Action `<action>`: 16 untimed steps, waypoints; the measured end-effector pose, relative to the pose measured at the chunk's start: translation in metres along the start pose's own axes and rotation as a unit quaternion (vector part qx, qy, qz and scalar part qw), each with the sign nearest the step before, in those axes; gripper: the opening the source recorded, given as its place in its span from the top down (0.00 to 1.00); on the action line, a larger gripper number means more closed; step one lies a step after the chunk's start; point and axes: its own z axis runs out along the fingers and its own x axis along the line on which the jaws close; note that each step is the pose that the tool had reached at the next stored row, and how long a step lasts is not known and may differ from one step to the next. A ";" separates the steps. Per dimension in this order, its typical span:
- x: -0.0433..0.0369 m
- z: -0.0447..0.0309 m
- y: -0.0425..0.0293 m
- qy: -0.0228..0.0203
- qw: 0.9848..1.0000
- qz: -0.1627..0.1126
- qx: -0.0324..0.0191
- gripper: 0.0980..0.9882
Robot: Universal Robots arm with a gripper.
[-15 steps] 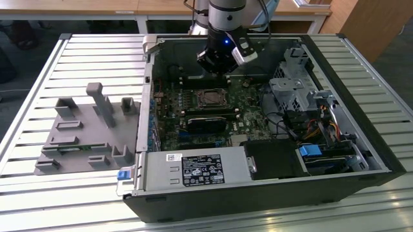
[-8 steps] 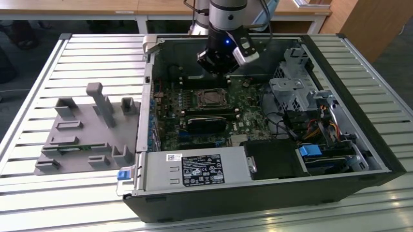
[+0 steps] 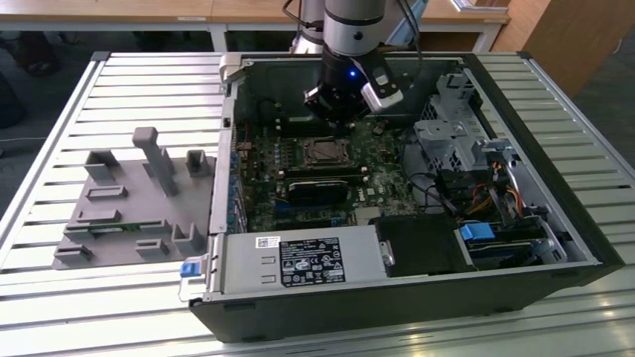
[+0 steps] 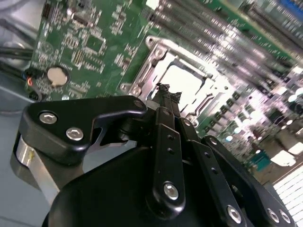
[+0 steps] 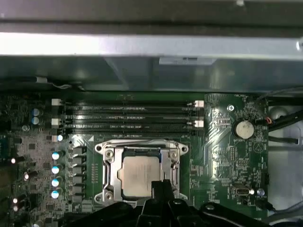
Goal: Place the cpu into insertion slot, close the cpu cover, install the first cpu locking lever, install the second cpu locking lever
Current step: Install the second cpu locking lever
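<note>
The cpu (image 5: pixel 138 173) lies flat in the insertion slot (image 5: pixel 142 141) on the green board, its dull silver top showing through the cut-out of the cpu cover (image 5: pixel 110 165), which lies down over it. My gripper (image 5: pixel 161 185) is shut, its black fingertips pressed together at one edge of the socket, just over the cover's frame. In the second wrist view the gripper (image 4: pixel 165 91) points at the cover (image 4: pixel 152 66) beside the bright cpu (image 4: pixel 184 80). In the exterior view the gripper (image 3: pixel 343 123) hangs inside the open case, just behind the socket (image 3: pixel 323 152).
Long black memory slots (image 5: pixel 128 116) run beside the socket. A coin battery (image 5: pixel 244 128) sits on the board. The case holds a power supply (image 3: pixel 297 262) at the front and a drive cage (image 3: pixel 451 141) at the exterior view's right. A grey fixture (image 3: pixel 129 208) lies on the slatted table.
</note>
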 end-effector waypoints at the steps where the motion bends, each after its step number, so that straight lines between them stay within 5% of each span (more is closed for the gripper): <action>1: 0.0000 0.0000 -0.0014 0.000 1.000 0.000 0.000 0.99; 6: -0.0003 -0.0063 -0.0033 0.002 1.000 0.000 -0.004 0.99; 7: -0.0003 -0.0067 -0.0043 0.002 1.000 0.000 -0.008 0.99; 11: -0.0004 -0.0069 -0.0096 0.002 0.999 0.001 -0.040 0.99; 16: -0.0005 -0.0055 -0.0255 0.002 0.999 0.001 -0.042 0.99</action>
